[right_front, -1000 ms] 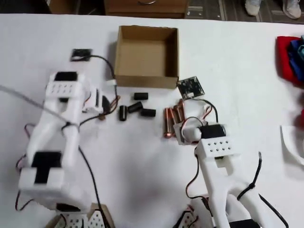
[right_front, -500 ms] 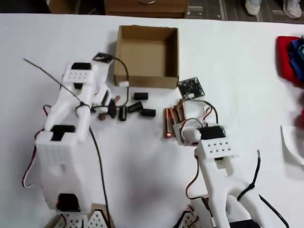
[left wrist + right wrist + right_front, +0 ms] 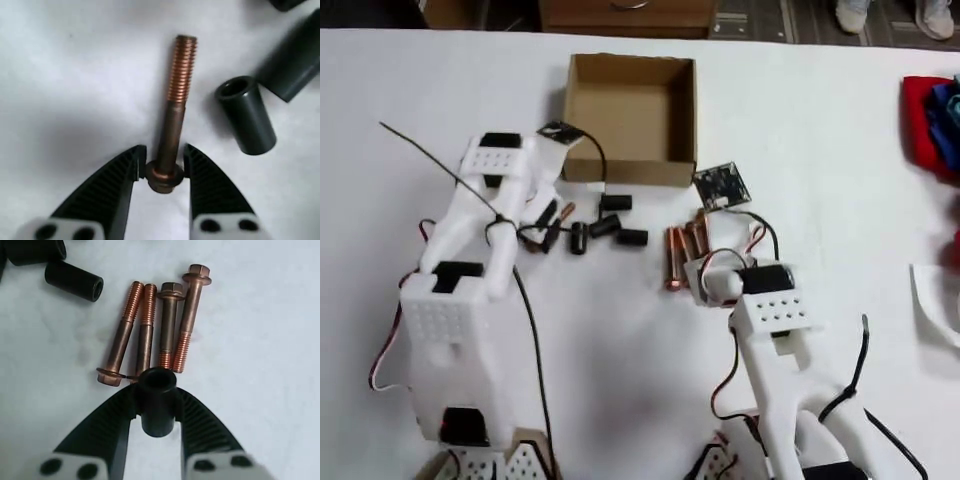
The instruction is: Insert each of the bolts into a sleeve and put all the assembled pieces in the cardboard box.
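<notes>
Copper bolt [image 3: 172,115] is clamped by its flanged head in the left gripper [image 3: 161,162], with a finger pressed on each side of the flange and the threaded end pointing away. Can't tell whether the shank rests on the white surface [image 3: 75,75] or sits just off it. The nearest sleeve [image 3: 246,116], black, lies just beside the shank without touching, open bore visible. Two more beyond it are cut off by the frame edge.

High view: left gripper sits left of centre, just below the near-left corner of the cardboard box [image 3: 625,170]. The bolt there is a small brown sliver, mostly hidden by the fingers and cable. Four loose sleeves [image 3: 605,225] are clustered at centre frame, between the box's front wall and the arms. The front wall hides the strip of box floor behind it.

Right gripper [image 3: 157,407] is closed on the held sleeve [image 3: 157,402], bore end facing the camera. Four loose bolts [image 3: 167,325] lie side by side on the surface just beyond it — two with heads toward the gripper, two with heads away. One head is largely covered by the held sleeve. In the high view they lie right of the loose sleeves at centre and blur together, and the right gripper's fingers are hidden under its own wrist housing.
</notes>
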Tool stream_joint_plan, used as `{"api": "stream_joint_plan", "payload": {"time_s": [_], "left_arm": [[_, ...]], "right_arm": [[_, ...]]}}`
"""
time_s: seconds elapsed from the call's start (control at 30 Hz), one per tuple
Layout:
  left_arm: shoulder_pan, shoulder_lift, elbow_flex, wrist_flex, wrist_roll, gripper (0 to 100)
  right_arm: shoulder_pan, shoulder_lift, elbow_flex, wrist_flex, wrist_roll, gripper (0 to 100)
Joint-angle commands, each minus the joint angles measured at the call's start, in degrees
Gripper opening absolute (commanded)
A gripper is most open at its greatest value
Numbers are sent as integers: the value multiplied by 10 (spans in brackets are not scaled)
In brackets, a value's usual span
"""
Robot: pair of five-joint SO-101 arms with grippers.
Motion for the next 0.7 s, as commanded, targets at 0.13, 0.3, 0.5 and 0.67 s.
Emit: {"api": "stream_joint_plan", "payload": {"time_s": [0.13, 0.3, 0.5, 0.67], "left_arm": [[-4, -4, -17, 44, -59, 56], [-4, -4, -80, 139, -120, 25], [-6, -10, -140, 225, -127, 25], [2, -73, -107, 226, -131, 24]], "right_arm": [[7, -23, 4, -8, -4, 21], [7, -23, 4, -8, -4, 21], [7, -24, 5, -8, -4, 21], [7, -48, 17, -9, -4, 21]]}}
